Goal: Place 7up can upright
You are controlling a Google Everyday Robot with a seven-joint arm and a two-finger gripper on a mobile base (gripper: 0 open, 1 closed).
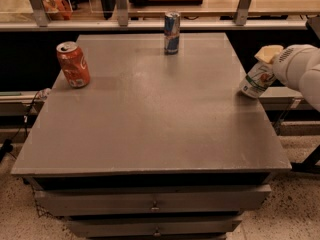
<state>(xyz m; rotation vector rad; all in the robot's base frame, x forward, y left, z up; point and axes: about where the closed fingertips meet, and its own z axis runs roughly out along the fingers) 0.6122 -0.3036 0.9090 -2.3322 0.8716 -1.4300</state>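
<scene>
The 7up can (257,80), silvery-white with green lettering, is tilted with its top toward the upper right. Its bottom rim touches the right edge of the grey table (150,119). My gripper (270,64) comes in from the right on a white arm and is shut on the can's upper part. A pale finger (268,52) shows over the can's top.
An orange-red soda can (73,64) stands near the table's left edge. A slim blue-and-silver can (171,32) stands at the back middle. A shelf with metal posts runs behind the table. Drawers sit under the tabletop.
</scene>
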